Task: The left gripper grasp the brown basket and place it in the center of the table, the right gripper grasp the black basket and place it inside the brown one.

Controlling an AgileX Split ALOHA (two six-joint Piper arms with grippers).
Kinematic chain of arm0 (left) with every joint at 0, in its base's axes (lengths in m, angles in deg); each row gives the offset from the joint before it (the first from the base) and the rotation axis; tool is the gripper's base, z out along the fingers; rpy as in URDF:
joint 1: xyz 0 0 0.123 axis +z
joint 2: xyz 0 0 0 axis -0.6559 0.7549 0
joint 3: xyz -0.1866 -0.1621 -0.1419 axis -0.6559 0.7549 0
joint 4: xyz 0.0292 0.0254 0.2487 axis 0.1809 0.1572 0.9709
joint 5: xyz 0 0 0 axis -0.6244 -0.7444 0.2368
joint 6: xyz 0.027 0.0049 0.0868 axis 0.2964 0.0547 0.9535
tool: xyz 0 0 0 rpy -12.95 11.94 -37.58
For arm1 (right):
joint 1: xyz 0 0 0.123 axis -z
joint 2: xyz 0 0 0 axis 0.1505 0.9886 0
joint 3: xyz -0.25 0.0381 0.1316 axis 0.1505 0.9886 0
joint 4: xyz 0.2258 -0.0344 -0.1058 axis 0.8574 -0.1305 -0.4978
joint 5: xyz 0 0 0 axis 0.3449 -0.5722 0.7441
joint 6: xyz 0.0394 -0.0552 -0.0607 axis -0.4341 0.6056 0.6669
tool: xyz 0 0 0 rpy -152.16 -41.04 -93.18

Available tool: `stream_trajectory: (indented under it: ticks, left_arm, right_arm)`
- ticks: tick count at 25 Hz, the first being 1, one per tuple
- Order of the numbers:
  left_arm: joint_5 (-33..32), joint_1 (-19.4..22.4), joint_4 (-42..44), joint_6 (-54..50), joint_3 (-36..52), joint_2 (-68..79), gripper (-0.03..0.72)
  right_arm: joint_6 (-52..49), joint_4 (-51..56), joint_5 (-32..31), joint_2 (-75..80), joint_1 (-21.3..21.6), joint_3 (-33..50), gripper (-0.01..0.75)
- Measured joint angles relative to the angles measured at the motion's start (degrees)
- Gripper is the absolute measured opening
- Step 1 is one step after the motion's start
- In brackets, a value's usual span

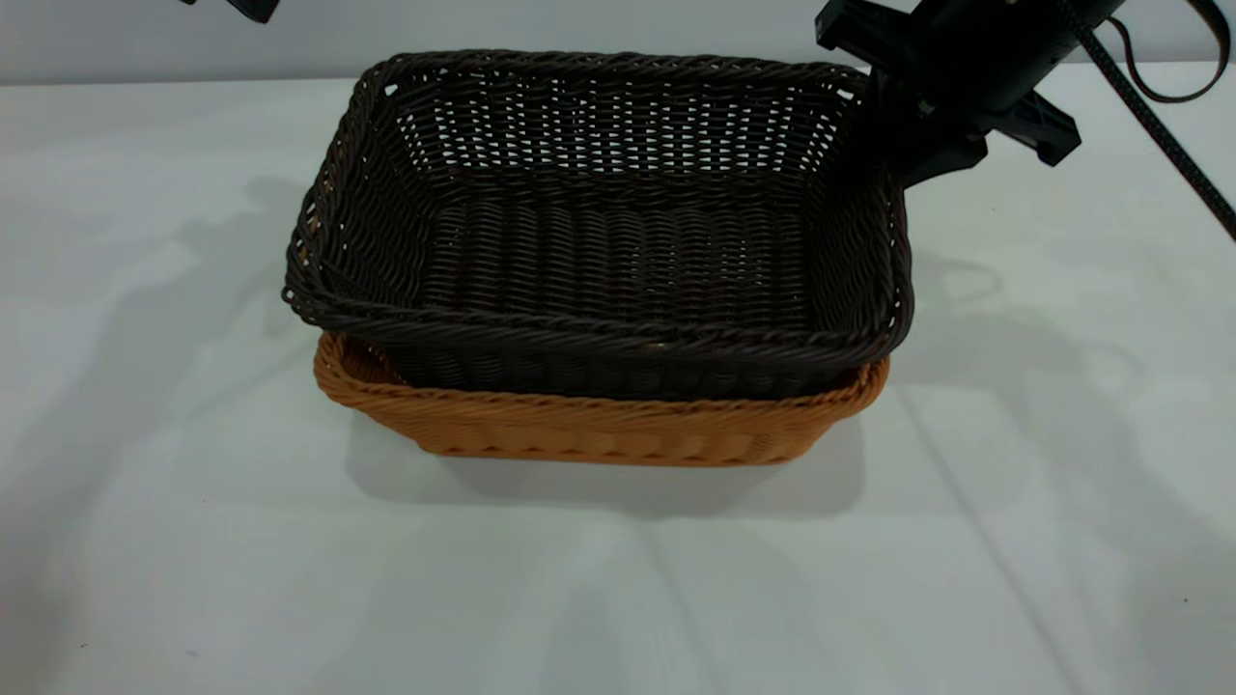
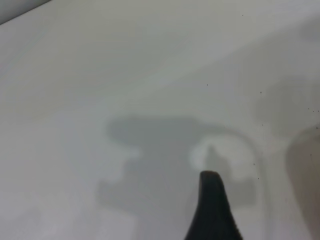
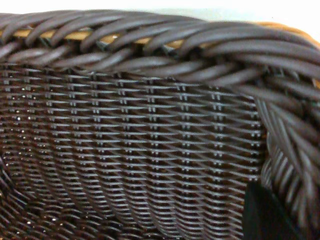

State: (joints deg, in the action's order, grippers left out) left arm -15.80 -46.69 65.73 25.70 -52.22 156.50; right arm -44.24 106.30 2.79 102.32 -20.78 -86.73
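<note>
right gripper (image 1: pixel 893 145) tilted at black basket (image 1: pixel 599 241) rim | nested in brown basket (image 1: pixel 599 430)

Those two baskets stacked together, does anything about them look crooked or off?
Yes, slightly. The black basket sits in the brown basket but not squarely: its rim rides above the brown rim and overhangs at the exterior view's left. The right gripper is at its far right corner. Nothing looks damaged or spilled.

The black basket (image 1: pixel 618 222) sits nested in the brown basket (image 1: pixel 599 425).
</note>
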Motion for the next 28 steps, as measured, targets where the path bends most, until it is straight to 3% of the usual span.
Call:
stream_trajectory:
  ticks: [5, 13, 16, 19, 28]
  left_arm:
    - [0.0, 0.0, 0.0, 0.0, 0.0, 0.0, 0.47]
    - [0.05, 0.0, 0.0, 0.0, 0.0, 0.0, 0.47]
    - [0.1, 0.0, 0.0, 0.0, 0.0, -0.53, 0.47]
    - [0.1, 0.0, 0.0, 0.18, 0.0, -3.45, 0.47]
    - [-2.09, 0.0, 0.0, 0.18, 0.0, -22.29, 0.47]
  right_arm:
    - [0.05, 0.51, 0.46, 0.76, 0.0, 0.0, 0.137]
    - [1.75, 1.6, 2.7, 0.76, 0.0, -0.11, 0.528]
    - [2.76, 0.13, 4.41, 0.25, 0.0, -0.7, 0.625]
    - [3.17, -3.83, 6.25, -1.73, 0.04, -1.85, 0.654]
    - [3.17, -14.44, 5.78, -20.08, 0.21, -3.55, 0.643]
